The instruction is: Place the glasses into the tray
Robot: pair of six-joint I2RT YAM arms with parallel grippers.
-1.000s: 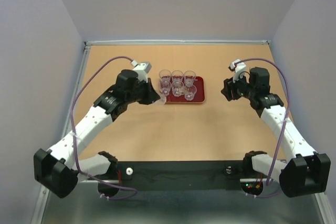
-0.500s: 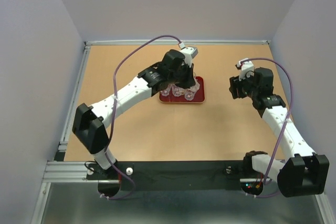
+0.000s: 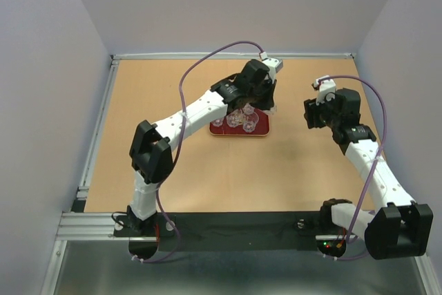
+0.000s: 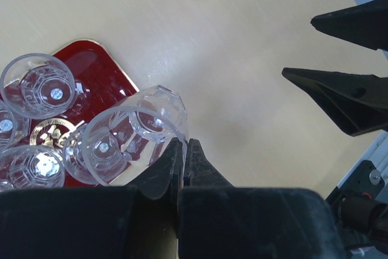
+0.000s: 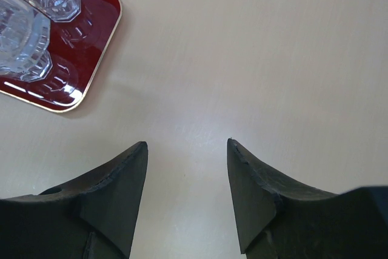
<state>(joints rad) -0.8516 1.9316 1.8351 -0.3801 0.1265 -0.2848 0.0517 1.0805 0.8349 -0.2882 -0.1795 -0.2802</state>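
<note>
A: Start with the bench (image 3: 138, 94). In the top view you have no loose glass anywhere on its bare wood, so I'd judge you're nearly done.

B: Agreed. Your tray (image 4: 97, 68) sits at the far middle of the bench, and the glasses (image 4: 36, 83) stand upright on it, packed close together. Your left arm hides part of the tray from above, so I can't give you a firm count.

A: What's left is the one glass (image 4: 154, 116) in the air. Your left hand (image 4: 185, 148) is pinched narrow on its wall at the rim. The glass looks tilted, with its mouth toward the wrist camera.

B: You're holding it over the tray's right side, near the far right corner. It hangs above the glasses there and seems partly out past the rim. It isn't resting on the tray.

A: So you need to find it a bare patch of red, set it upright and let go.

B: Your right hand (image 5: 188, 144) is spread wide and holds nothing. It hovers over bare bench to the right of the tray, apart from every glass.
</note>
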